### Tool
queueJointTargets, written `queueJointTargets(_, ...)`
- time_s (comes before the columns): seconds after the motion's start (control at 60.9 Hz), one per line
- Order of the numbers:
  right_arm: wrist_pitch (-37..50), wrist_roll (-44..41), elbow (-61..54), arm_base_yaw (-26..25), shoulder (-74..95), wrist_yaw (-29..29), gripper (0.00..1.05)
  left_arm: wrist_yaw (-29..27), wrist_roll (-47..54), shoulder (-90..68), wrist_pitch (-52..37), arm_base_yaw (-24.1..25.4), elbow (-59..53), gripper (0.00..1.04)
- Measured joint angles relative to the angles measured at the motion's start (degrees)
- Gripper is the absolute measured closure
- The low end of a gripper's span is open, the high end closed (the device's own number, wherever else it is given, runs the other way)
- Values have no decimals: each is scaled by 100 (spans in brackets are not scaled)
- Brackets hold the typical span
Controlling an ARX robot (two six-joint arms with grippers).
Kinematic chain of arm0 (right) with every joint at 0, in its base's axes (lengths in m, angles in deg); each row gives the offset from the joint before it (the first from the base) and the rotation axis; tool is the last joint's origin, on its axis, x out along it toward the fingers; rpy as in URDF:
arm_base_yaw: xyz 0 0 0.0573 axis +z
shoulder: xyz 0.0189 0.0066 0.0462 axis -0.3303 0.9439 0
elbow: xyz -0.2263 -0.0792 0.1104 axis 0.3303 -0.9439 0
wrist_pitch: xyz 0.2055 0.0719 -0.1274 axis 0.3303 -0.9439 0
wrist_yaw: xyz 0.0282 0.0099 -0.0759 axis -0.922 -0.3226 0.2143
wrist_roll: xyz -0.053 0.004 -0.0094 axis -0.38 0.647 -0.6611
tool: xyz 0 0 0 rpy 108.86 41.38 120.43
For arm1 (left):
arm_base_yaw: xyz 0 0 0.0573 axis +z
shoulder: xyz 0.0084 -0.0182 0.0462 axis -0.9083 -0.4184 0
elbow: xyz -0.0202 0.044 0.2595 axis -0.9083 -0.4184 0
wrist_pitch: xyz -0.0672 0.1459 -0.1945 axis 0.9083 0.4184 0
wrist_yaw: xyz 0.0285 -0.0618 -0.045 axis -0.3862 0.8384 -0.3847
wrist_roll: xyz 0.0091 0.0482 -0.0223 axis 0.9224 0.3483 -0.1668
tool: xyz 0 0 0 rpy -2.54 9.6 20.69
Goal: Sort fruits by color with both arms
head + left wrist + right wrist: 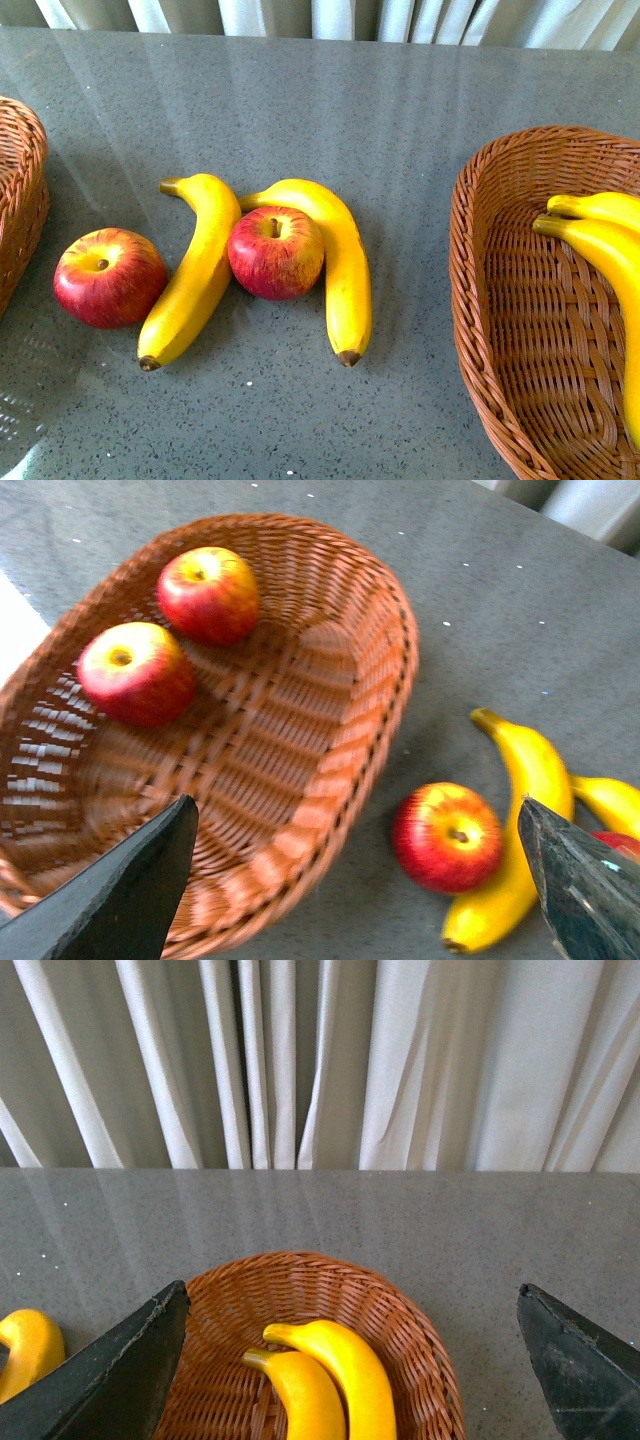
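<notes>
broadly, the grey speckled desk (300, 110) carries everything, with pale curtains (300, 1060) hanging behind its far edge. two brown wicker baskets stand at its sides. the left basket (18, 200) is only partly seen in the front view, and the right basket (495, 300) is cut off there as well.

two yellow basket bananas (605, 245) lie side by side in the right basket. on the bare desk between the baskets lie the left loose banana (195, 275) and the right loose banana (340, 265), their stem ends close together and their brown tips toward the camera.

the middle apple (275, 252), red with yellow streaks, sits between the two loose bananas and touches both. the outer apple (108, 277) rests against the left loose banana on the side toward the left basket. two more basket apples (208, 593) lie near each other inside the left basket.

the left pincer (355, 810) hangs over the left basket's rim, spread wide and empty. the right pincer (351, 1288) hangs over the right basket, likewise released and holding nothing.
</notes>
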Motion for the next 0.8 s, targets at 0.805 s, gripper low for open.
queueJointTargets(0.805,0,0,0,0,0,-2,9,439,-2623,-4065,-15,-876,1958,9)
